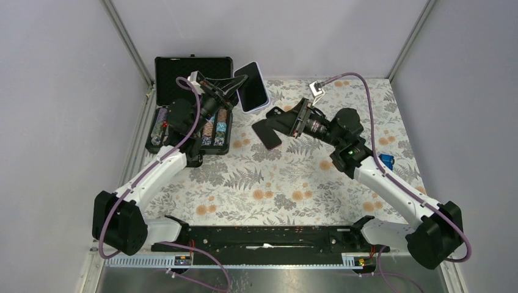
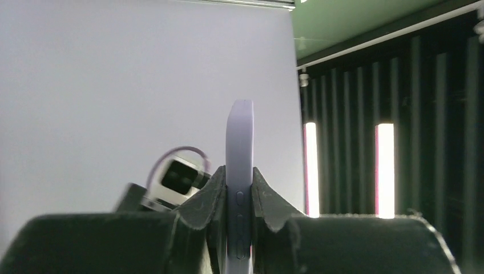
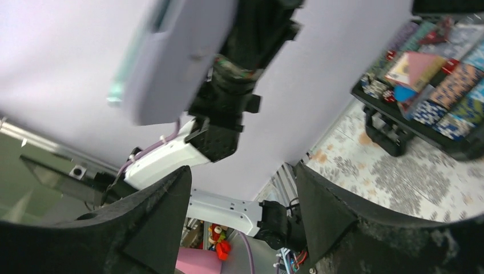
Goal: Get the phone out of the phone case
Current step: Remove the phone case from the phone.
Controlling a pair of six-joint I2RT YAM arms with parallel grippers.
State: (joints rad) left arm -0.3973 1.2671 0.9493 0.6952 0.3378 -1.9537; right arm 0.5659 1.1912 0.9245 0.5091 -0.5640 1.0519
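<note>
The phone sits in its lavender case (image 1: 252, 87), dark screen up, held in the air at the back of the table. My left gripper (image 1: 240, 83) is shut on one long edge of it. In the left wrist view the cased phone (image 2: 239, 142) stands edge-on between the pads, side buttons showing, with the gripper (image 2: 239, 182) clamped on it. My right gripper (image 1: 269, 124) is open and empty, just right of and below the phone, pointing at it. In the right wrist view the case's lavender back (image 3: 177, 57) is up left, beyond the open gripper (image 3: 242, 188).
An open black box (image 1: 194, 73) of chips and cards stands at the back left, under my left arm; it also shows in the right wrist view (image 3: 399, 140). A small blue object (image 1: 386, 160) lies at the right. The floral tablecloth (image 1: 275, 183) covers the table.
</note>
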